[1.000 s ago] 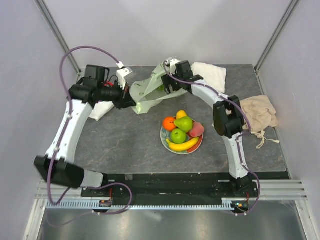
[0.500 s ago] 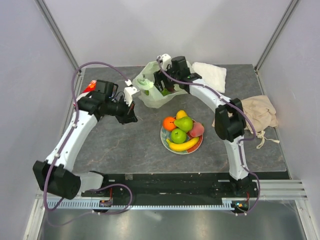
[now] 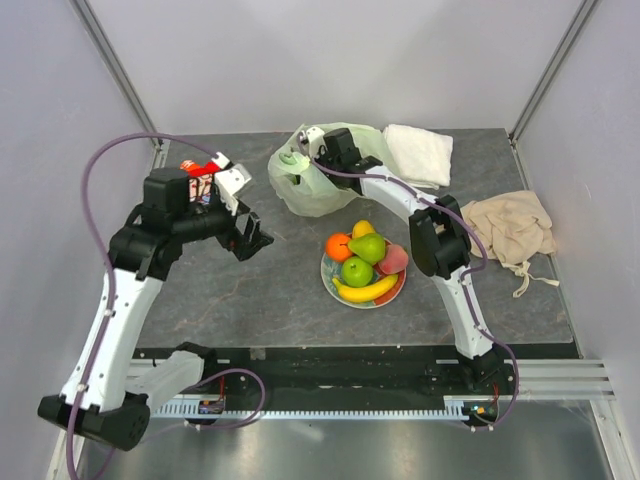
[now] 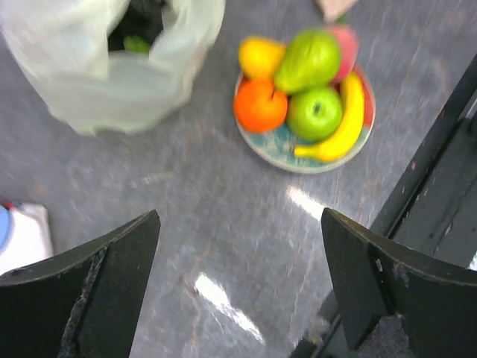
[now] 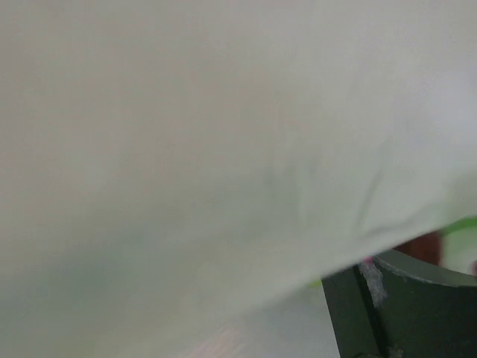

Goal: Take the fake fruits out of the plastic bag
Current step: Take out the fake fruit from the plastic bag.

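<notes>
Pale-green bag at the back of the table, most fruit on the plate

The plastic bag (image 3: 312,195) sits at the far middle of the table (image 3: 250,300), a thin, crinkly, see-through pale-green bundle, puffed up. In the left wrist view its mouth is dark and something green (image 4: 136,45) shows inside, too blurred to name. The right gripper (image 3: 326,163) is pushed into the top of the bag; its own camera sees little but pale film (image 5: 186,149) and one dark finger (image 5: 395,298) at the lower right, though the jaws are open.

Just in front of the bag, apart from it, stands the plate (image 3: 325,272) with glossy fruit piled on it: an orange (image 3: 338,246), a pear (image 3: 368,247), a green apple (image 3: 357,270), a banana (image 3: 368,290) along the near rim, a pink peach (image 3: 393,260) and a small yellow fruit (image 3: 363,229) at the back.

The left gripper (image 3: 253,238) hangs over bare table to the left of the plate, jaws spread wide and empty.

A white towel (image 3: 420,152) lies just right of the bag, a beige cloth (image 3: 510,225) at the right edge, and a red snack packet (image 3: 200,170) at the far left
</notes>
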`<action>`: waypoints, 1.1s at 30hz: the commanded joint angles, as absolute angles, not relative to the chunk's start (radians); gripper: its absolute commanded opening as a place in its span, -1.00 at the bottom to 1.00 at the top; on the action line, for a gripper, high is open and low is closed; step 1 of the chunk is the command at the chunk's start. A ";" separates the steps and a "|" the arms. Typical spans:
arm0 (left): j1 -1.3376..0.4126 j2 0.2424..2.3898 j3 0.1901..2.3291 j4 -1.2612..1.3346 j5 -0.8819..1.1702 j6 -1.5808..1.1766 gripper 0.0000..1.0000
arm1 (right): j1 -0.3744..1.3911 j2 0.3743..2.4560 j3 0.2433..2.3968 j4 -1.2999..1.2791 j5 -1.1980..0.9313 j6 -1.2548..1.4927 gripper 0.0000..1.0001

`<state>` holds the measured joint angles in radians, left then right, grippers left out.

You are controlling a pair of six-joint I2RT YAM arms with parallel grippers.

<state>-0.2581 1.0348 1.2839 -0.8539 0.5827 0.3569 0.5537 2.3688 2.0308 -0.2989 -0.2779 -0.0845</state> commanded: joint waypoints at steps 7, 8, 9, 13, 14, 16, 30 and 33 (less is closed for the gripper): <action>-0.308 1.207 1.358 -0.412 0.528 0.121 0.99 | 0.558 2.502 2.157 -0.172 -0.203 -0.067 0.83; -0.328 1.230 1.386 -0.400 0.465 0.130 0.99 | 0.558 2.525 2.166 -0.167 -0.198 -0.071 0.81; -0.328 1.297 1.413 -0.399 0.466 0.123 0.99 | 0.558 2.534 2.183 -0.161 -0.181 -0.074 0.77; -0.333 1.410 1.508 -0.368 0.551 0.052 0.84 | 0.560 2.560 2.209 -0.150 -0.166 -0.087 0.50; -0.339 1.423 1.535 -0.364 0.555 0.017 0.81 | 0.558 2.562 2.207 -0.147 -0.167 -0.087 0.45; -0.345 1.456 1.555 -0.361 0.548 -0.021 0.71 | 0.560 2.566 2.215 -0.146 -0.176 -0.084 0.26; -0.356 1.358 1.454 -0.442 0.310 0.064 -0.96 | 0.557 2.505 2.203 -0.186 -0.204 -0.106 -1.00; -0.342 1.302 1.367 -0.465 0.301 0.092 -0.97 | 0.535 2.416 2.143 -0.192 -0.257 -0.097 -1.00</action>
